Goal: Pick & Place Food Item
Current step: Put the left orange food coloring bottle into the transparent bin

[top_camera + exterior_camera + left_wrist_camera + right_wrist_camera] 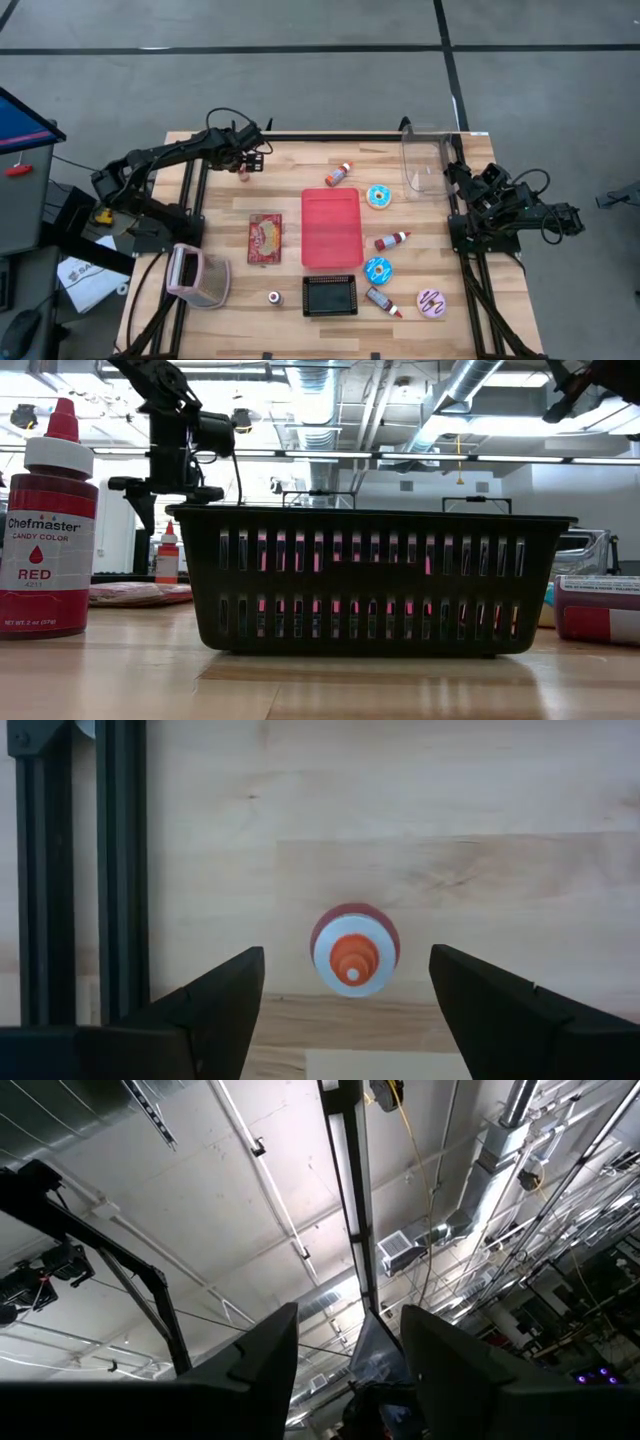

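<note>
A small bottle (352, 952) with an orange cap and a white collar stands upright on its base near the table's far left corner, also seen as the bottle (244, 176) from overhead. My left gripper (347, 953) hangs above it, pointing steeply down and open; its fingers stand on either side of the bottle, clear of it. In the high view my left gripper (251, 160) sits just beyond the bottle. My right gripper (350, 1312) rests at the table's right edge, pointing up at the ceiling, its fingers apart with nothing between them.
A red tray (330, 228) lies mid-table, with a black basket (330, 295) in front of it. Around them are donuts (379, 196), more bottles (392, 241), a flat food packet (265, 238), a pink holder (195, 275) and a clear container (425, 160). A black frame rail (120, 870) runs beside the bottle.
</note>
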Motion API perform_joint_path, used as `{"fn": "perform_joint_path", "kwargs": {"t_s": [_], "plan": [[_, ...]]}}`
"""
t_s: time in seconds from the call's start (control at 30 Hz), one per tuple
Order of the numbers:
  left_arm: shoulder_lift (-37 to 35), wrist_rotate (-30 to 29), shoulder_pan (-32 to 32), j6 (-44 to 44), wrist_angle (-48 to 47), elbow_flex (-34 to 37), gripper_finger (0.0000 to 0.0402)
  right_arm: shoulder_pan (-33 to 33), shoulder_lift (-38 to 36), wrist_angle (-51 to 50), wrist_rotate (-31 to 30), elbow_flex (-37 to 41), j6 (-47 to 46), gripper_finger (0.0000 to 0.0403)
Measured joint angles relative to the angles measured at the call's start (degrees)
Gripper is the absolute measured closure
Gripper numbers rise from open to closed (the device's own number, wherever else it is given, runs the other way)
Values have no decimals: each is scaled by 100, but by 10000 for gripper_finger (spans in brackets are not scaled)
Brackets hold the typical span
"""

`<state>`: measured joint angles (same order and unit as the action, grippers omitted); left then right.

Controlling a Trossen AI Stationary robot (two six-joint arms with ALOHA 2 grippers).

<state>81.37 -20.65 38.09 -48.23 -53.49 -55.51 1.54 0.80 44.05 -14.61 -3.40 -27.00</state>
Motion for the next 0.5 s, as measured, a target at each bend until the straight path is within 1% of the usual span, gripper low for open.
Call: {"fn": "perform_joint_path", "kwargs": {"t_s": [0.2,0.5], "plan": [[12,111,0,-2,10,0,151,0,0,7,91,0,42,233],[12,110,0,-20,66,0,186,0,0,17,127,-1,44,233]]}}
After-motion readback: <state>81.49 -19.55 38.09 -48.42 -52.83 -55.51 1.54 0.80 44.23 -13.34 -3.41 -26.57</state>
